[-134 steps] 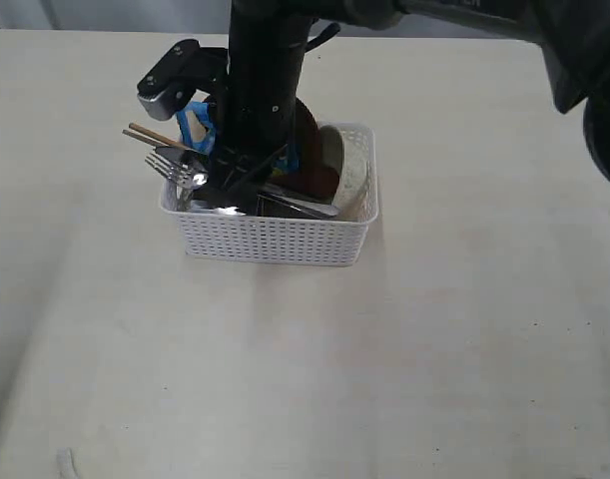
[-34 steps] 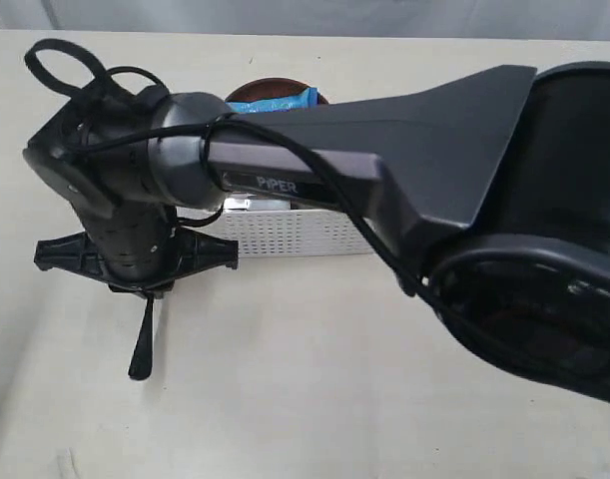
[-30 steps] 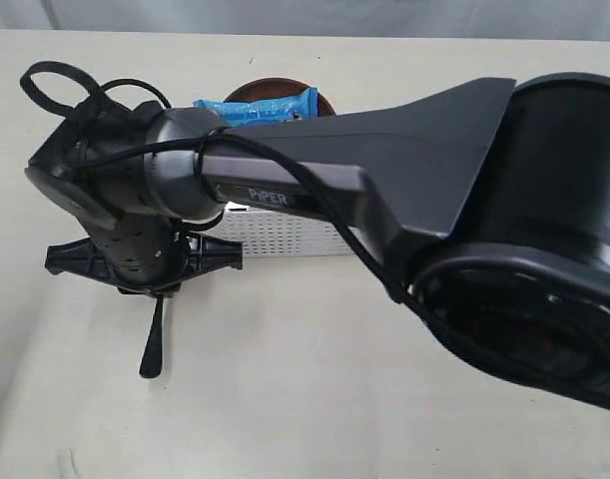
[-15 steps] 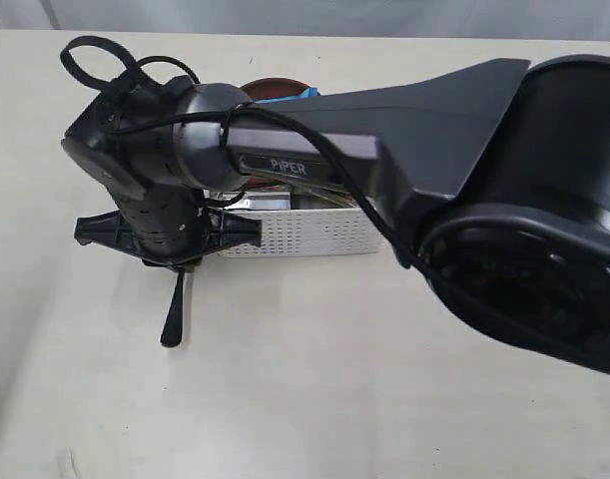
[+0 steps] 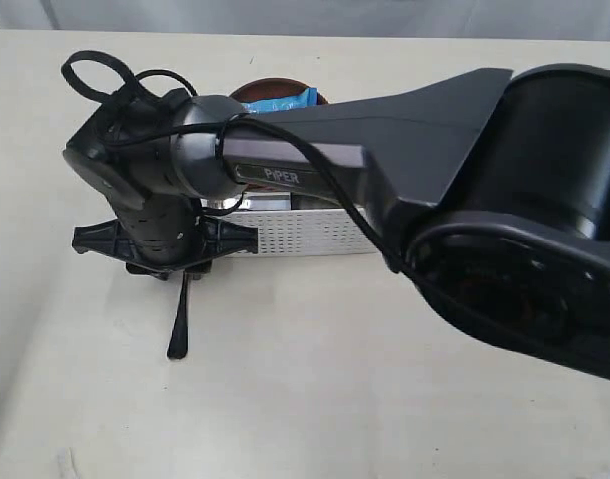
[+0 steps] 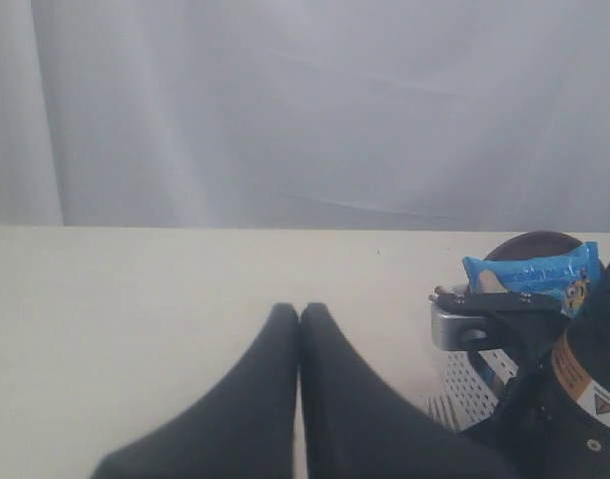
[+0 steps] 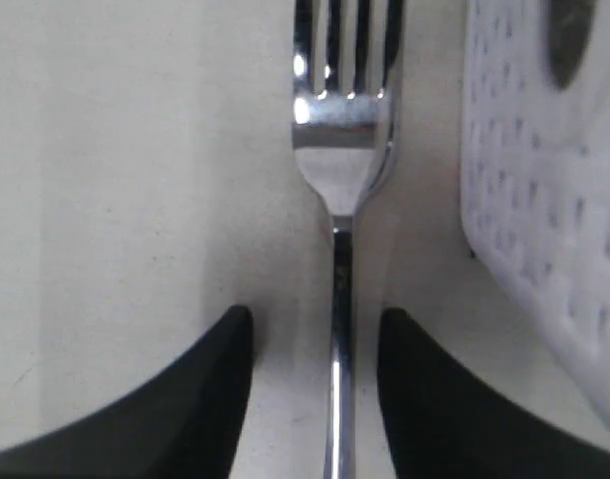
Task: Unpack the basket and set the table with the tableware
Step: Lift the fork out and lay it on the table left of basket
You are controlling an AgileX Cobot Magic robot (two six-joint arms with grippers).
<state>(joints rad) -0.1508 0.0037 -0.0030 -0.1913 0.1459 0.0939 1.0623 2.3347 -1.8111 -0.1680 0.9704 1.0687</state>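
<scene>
My right pincer [image 7: 314, 324] stands wide, astride the fork [image 5: 179, 324] — it lies flat on the surface [image 5: 285, 399] at centre-left, beside the basket [image 5: 305, 235], I judge as a place setting.

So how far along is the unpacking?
Done: the steel fork lies on the cream tabletop beside the white lattice basket. In hand: nothing; the right gripper has its jaws open either side of the fork's handle, and the left gripper is shut. Left: the brown round plate and shiny steel cup show at the basket, with a blue packet; the arm hides the rest.
</scene>
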